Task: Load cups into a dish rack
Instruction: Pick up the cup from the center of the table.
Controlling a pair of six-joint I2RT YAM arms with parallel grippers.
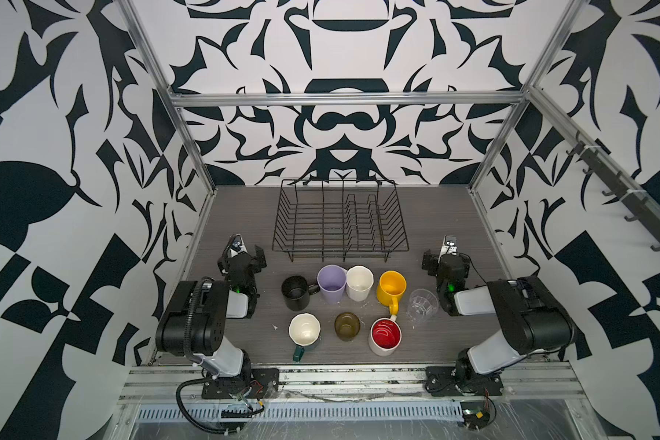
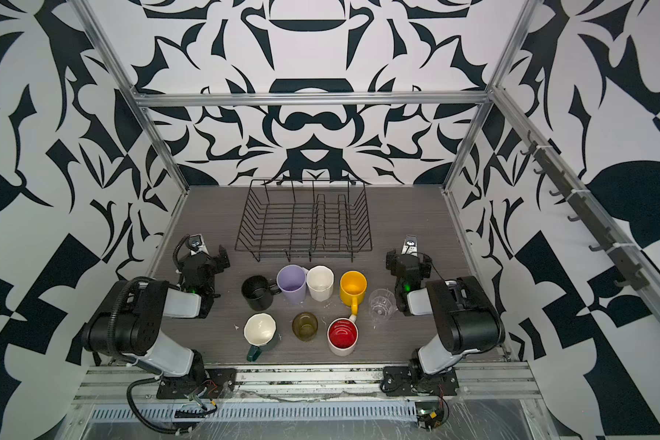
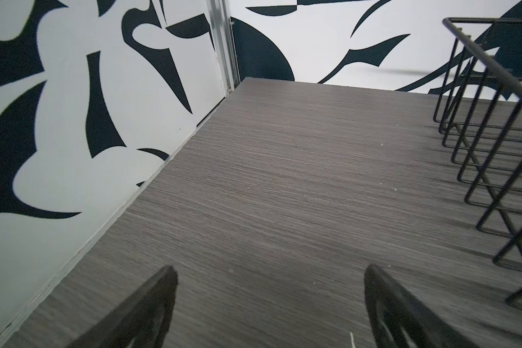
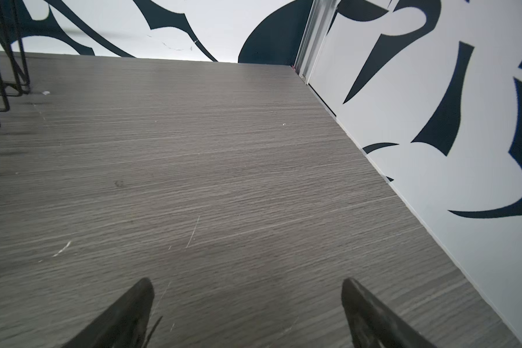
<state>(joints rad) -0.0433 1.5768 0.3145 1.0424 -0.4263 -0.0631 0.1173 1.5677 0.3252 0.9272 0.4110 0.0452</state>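
In both top views the dish rack is seen at the back of the table, and eight cups are stood in two rows just in front of it; the faint clear glass seems upright. In the left wrist view the left gripper is held wide open over bare table, nothing gripped, rack wires beside it. In the right wrist view the right gripper is likewise spread open and empty.
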